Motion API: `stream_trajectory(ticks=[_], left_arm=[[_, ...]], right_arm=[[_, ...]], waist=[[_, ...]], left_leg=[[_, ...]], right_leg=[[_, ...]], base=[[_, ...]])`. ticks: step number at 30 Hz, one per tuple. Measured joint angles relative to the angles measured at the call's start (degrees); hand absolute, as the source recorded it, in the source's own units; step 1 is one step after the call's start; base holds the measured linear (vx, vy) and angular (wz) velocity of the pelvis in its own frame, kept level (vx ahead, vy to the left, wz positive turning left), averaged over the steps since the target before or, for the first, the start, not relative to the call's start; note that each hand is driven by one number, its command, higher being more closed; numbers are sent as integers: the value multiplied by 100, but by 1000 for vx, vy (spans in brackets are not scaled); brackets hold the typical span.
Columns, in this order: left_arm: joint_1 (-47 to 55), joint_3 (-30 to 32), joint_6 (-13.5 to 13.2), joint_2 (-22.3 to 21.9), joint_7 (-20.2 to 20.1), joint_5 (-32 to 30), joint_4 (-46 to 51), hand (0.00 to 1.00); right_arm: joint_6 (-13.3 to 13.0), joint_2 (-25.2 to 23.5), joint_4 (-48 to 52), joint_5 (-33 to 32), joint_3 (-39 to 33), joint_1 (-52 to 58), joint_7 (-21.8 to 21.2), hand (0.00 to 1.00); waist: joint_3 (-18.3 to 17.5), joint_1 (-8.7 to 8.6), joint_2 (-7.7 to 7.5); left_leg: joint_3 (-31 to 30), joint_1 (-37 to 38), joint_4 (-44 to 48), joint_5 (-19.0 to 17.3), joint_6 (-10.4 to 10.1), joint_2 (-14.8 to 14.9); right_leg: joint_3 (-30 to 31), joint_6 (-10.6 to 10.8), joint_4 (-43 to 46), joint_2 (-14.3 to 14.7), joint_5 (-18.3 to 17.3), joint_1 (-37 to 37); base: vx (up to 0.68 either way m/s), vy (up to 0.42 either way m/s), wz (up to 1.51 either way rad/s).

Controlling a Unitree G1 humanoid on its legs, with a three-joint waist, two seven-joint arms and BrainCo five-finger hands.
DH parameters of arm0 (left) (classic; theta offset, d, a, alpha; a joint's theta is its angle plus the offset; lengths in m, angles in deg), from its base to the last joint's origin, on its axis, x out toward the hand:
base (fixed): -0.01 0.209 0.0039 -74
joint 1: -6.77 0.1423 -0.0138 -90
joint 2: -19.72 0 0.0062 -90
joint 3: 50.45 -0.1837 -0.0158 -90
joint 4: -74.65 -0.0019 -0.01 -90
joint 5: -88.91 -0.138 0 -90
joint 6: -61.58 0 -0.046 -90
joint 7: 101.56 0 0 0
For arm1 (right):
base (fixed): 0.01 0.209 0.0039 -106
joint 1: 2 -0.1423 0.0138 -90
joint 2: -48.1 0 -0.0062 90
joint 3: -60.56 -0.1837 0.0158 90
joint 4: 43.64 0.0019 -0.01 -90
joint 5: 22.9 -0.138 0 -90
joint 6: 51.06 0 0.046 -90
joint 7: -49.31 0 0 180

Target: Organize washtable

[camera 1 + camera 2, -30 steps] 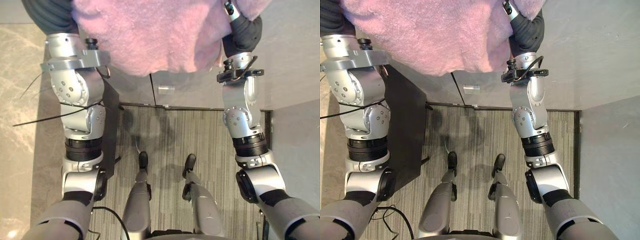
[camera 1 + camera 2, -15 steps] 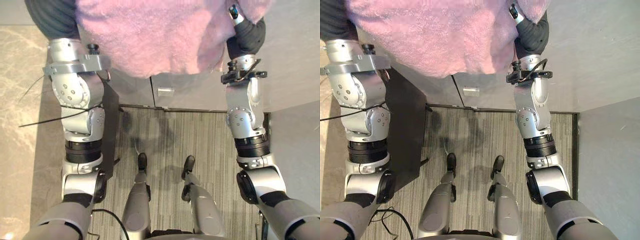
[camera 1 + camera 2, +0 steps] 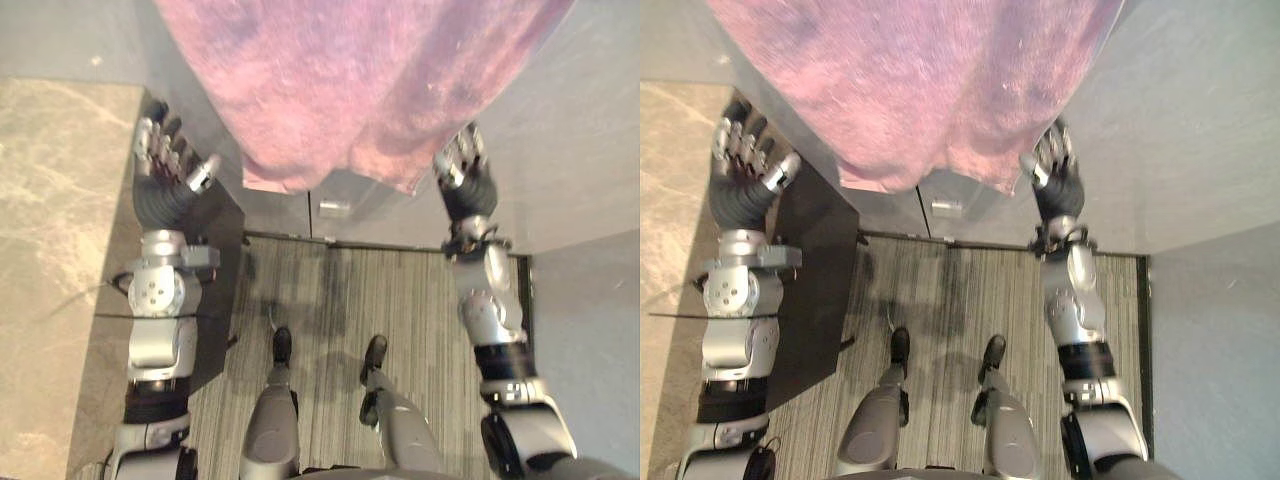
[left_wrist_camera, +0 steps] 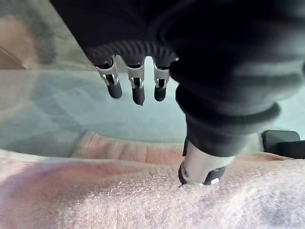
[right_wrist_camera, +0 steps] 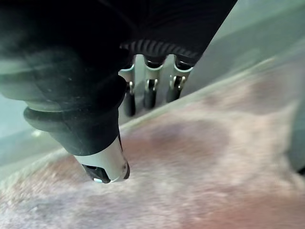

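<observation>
A large fluffy pink towel (image 3: 350, 90) spreads across the top of the eye views, its lower edge hanging over a grey cabinet front. My left hand (image 3: 165, 165) is raised beside the towel's left edge, back showing and fingers straight, holding nothing. My right hand (image 3: 462, 170) stands by the towel's lower right corner, also open and empty. In the left wrist view the straight fingers (image 4: 136, 88) point away beyond the towel's edge, with the thumb close above the pile. The right wrist view has the same pose, fingers (image 5: 147, 90) beyond the towel's edge.
Below the towel is a grey cabinet front with a small handle (image 3: 333, 208). A dark panel (image 3: 218, 250) stands at the left by a beige marble surface (image 3: 60, 260). Striped carpet (image 3: 400, 290) covers the floor, with a grey wall (image 3: 590, 150) at the right.
Both hands have opened and come off the towel, dropping back to its two sides. The towel hangs spread out, no longer gripped. The camera view has also shifted.
</observation>
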Motion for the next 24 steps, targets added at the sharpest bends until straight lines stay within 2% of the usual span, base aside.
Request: stream_trajectory(ticks=[2, 8, 10, 14, 16, 18, 20, 21, 23, 24], left_arm=[[515, -3, 56, -174, -180, -128, 250, 0], [1585, 115, 194, -479, -665, -621, 550, 0], [1836, 160, 219, -556, -680, -673, 618, 0], [2440, 128, 227, -757, -859, -896, 1070, 0], [2976, -7, 228, -744, -1067, -914, 1392, 0], [3482, -145, 249, -698, -1335, -899, 1671, 0], [4219, -414, 319, -340, -1872, -655, 1947, 0], [4390, -488, 336, -212, -2009, -511, 2000, 0], [4819, -785, 345, 267, -2405, 303, 2078, 0], [4842, -862, 345, 364, -2462, 608, 2078, 0]], right_arm=[[110, -191, 3, 10, 96, 577, -140, 0], [385, -281, 42, 357, 363, 1509, -731, 0], [400, -296, 55, 448, 505, 1706, -867, 0], [429, -502, 421, 454, 742, 2199, -1060, 0], [458, -527, 718, 450, 1010, 2558, -1237, 0], [539, -525, 949, 444, 1341, 2848, -1411, 0], [704, -445, 1310, 295, 1835, 3326, -1745, 0], [740, -394, 1408, 214, 1962, 3435, -1832, 0], [824, -164, 1707, -76, 2521, 3602, -2098, 0], [823, -119, 1776, -171, 2623, 3601, -2120, 0]], waist=[[-187, -7, 52], [-657, -15, 185], [-851, -18, 195], [-952, -43, 197], [-1078, -81, 199], [-1152, -148, 200], [-1225, -160, 211], [-1274, -162, 213], [-1442, -171, 223], [-1470, -172, 222]], left_leg=[[7, 134, -27, -36, 2, -6], [43, 408, -115, -128, -13, 3], [55, 414, -117, -130, -15, 8], [74, 593, -118, -178, -20, 10], [89, 608, -119, -198, -20, 8], [89, 630, -119, -207, -31, 7], [131, 767, -119, -277, -26, 13], [141, 780, -120, -290, -26, 14], [137, 808, -121, -319, -25, 9], [128, 808, -121, -320, -24, 7]], right_leg=[[18, 12, -41, -2, -14, 129], [48, 67, -159, 17, -99, 392], [60, 68, -201, 25, -97, 411], [76, 87, -236, 29, -103, 598], [86, 99, -240, 27, -112, 609], [86, 111, -240, 26, -121, 631], [117, 119, -245, 30, -170, 747], [123, 129, -246, 30, -181, 756], [114, 136, -250, 23, -219, 790], [105, 136, -251, 21, -221, 795]], base=[[35, 12, -4], [27, 11, -4], [0, 0, 0], [5, 2, -1], [35, 11, -2], [35, 8, -2], [29, 4, -7], [30, 2, -5], [0, 0, 0], [17, 2, 8]])
